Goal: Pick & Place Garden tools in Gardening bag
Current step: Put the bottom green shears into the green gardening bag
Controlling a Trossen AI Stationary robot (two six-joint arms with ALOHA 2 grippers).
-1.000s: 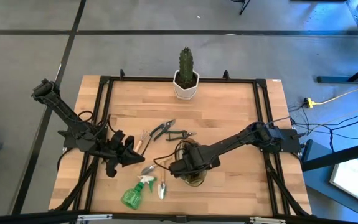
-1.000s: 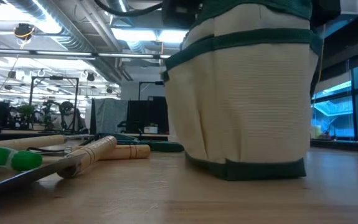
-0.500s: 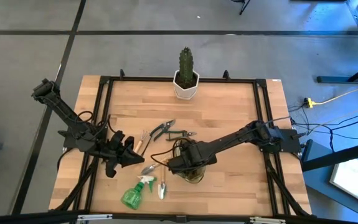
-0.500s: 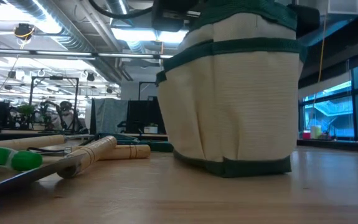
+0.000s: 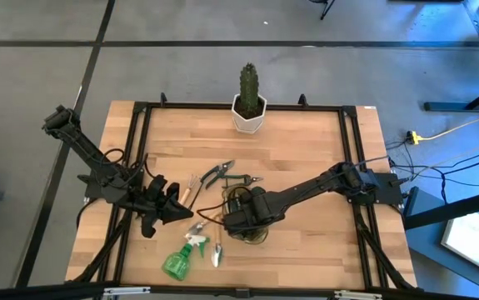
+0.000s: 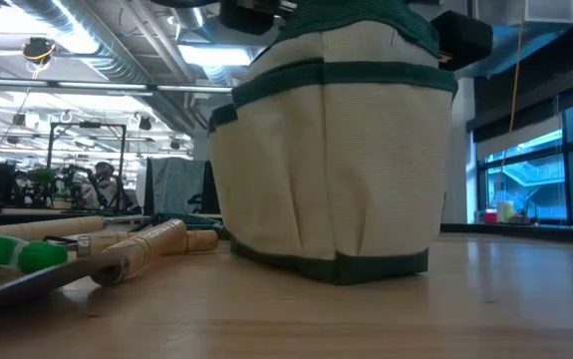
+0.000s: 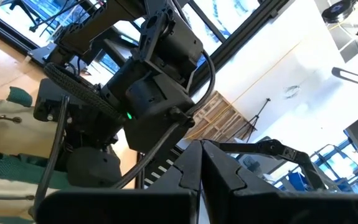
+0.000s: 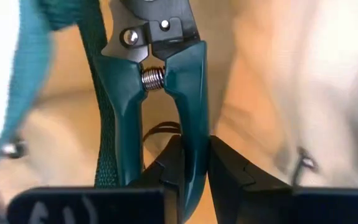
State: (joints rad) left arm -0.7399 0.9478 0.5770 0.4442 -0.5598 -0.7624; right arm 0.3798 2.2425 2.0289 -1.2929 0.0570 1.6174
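The gardening bag (image 5: pixel 254 230) stands on the table near its middle and fills the low view as a tan tote with green bands (image 6: pixel 331 170). My right gripper (image 5: pixel 241 218) is over its mouth, pointing down, shut on teal-handled pruning shears (image 8: pixel 166 81) that reach into the bag. On the table lie other shears (image 5: pixel 219 172), a wooden-handled fork (image 5: pixel 191 188), two trowels (image 5: pixel 202 224) and a green spray bottle (image 5: pixel 179 260). My left gripper (image 5: pixel 187 213) hovers shut at the table's left, pointing level at the bag. My right gripper pinches one teal handle of the shears (image 8: pixel 195 134) near its free end between its two fingers (image 8: pixel 228 168). The fingers come from above, pointing down, along the handle. The shears hang below them, head down inside the bag; whether the blades touch its bottom is hidden.
A cactus in a white pot (image 5: pixel 249 100) stands at the table's far edge. The loose tools lie left of the bag, between it and my left gripper. Bare wood (image 5: pixel 314 150) lies at the far right and near right of the table.
My right gripper has moved a little toward the table's left edge with the shears in the bag. The bag has slid along the table the same way, staying upright.
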